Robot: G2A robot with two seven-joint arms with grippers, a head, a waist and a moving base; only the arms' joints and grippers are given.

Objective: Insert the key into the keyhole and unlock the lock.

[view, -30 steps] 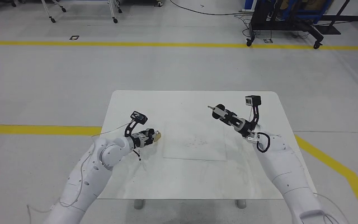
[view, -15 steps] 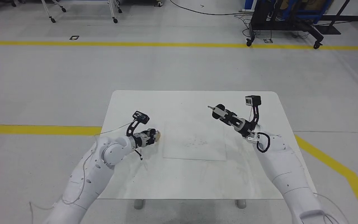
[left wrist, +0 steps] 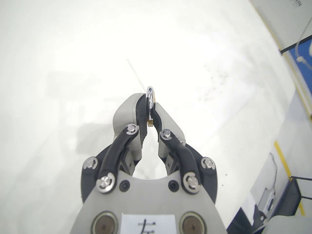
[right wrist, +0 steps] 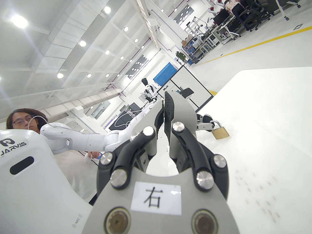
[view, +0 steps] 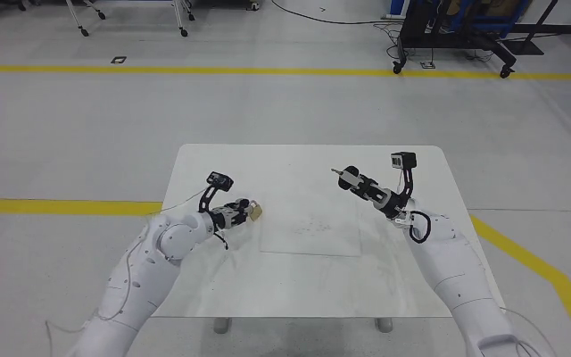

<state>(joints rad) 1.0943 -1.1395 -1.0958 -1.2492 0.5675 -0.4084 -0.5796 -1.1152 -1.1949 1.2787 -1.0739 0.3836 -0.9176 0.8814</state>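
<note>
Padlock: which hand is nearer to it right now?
Left. The left hand is shut on the padlock, pinching its shackle. The right hand is well apart from it, across the table, shut on the key.

In the left wrist view the lock [left wrist: 150,97] shows just its shackle edge and a brass sliver; the left gripper's [left wrist: 149,108] fingers [left wrist: 129,109] cover its body. From above, the key [view: 335,170] at the right gripper's [view: 344,175] tip shows as a thin metal shaft, but that gripper's pads [right wrist: 168,113] hide it in the right wrist view.
</note>
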